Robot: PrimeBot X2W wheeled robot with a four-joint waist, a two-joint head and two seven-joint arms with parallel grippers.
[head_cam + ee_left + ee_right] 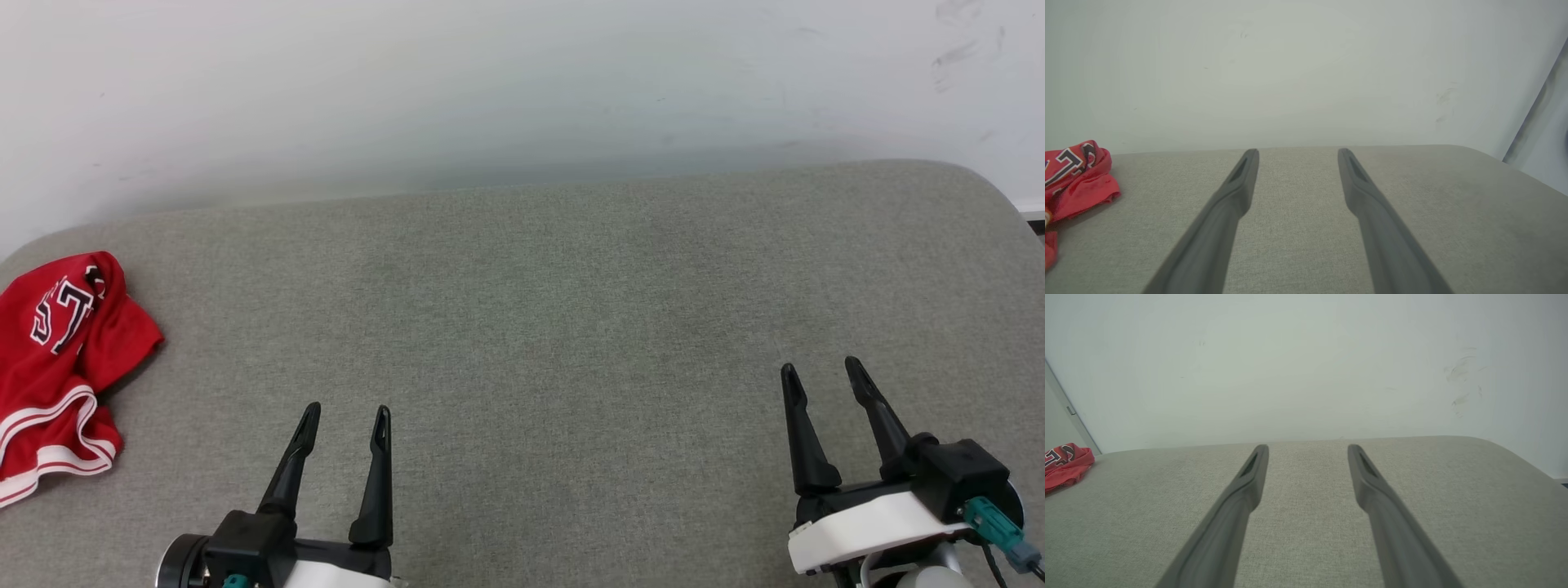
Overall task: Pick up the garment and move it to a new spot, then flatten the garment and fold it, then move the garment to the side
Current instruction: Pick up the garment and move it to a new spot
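Pointing forward, left end effector (347, 408) and right end effector (820, 365) are spread wide, empty.

Red garment (57, 359) with white-striped trim, black white-outlined lettering; grey woven surface (571, 327); black fingers (377, 474).

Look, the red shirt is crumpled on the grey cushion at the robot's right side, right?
No, the red shirt is crumpled on the grey cushion at the robot's left side, out past the left pincer. The head view shows it.
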